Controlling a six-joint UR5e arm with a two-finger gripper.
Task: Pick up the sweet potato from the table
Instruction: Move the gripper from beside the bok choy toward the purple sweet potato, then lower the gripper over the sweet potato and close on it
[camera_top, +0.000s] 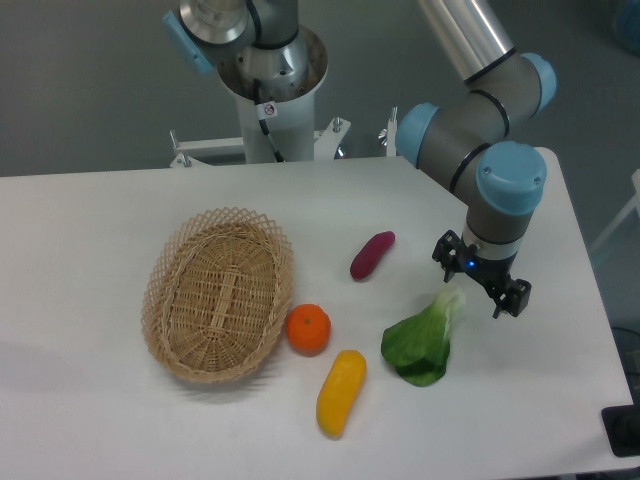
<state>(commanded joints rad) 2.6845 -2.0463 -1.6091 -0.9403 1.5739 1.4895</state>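
The sweet potato, a small magenta tuber, lies on the white table just right of centre, angled up to the right. My gripper hangs to its right, about a hand's width away, above the pale stem end of a leafy green. Its two black fingers stand apart, so it is open, and it holds nothing.
A leafy green vegetable lies under and left of the gripper. A round orange fruit and a yellow oblong vegetable lie in front of the sweet potato. A wicker basket stands to the left. The robot base is at the back.
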